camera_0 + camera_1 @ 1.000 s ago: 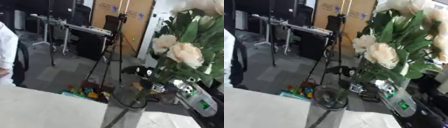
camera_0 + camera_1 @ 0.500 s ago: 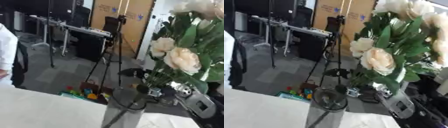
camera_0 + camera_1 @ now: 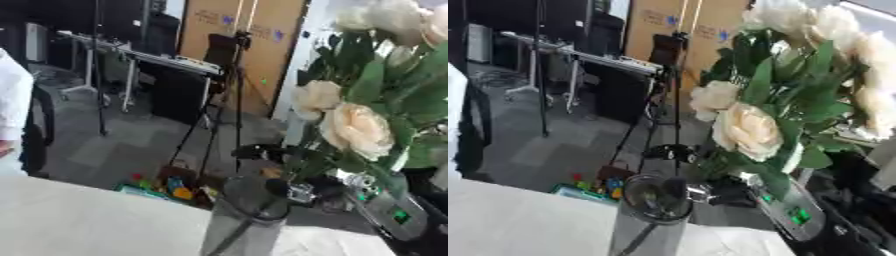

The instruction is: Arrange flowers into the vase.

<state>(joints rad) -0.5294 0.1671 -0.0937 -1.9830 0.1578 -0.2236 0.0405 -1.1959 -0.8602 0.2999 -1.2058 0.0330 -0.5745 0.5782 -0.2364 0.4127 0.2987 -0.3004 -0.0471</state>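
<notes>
Flowers (image 3: 798, 100): bunch of cream roses with green leaves, upper right of both views, tilted, heads up and to the right, stems running down toward the vase mouth. Largest bloom (image 3: 357, 129) faces the camera; a smaller one (image 3: 315, 96) sits just above and left of it.

Table (image 3: 79, 220): white top, lower left, askew in view.

Vase (image 3: 651, 215): clear glass cylinder standing on the table at bottom centre. One dark stem shows inside it, leaning. Bunch hangs just above and right of the rim; cannot tell whether the stems have entered the mouth.

Right hand (image 3: 732, 192): a dark shape with a silver part shows at the base of the bunch, beside the vase rim. Cannot tell how its fingers stand or whether they grip the stems.

Left hand: not seen in either view.

Right arm: grey, with a small green lit panel, below the bunch; no characters readable.

Door (image 3: 245, 45): brown, far back, two small blue marks on it, unreadable.
</notes>
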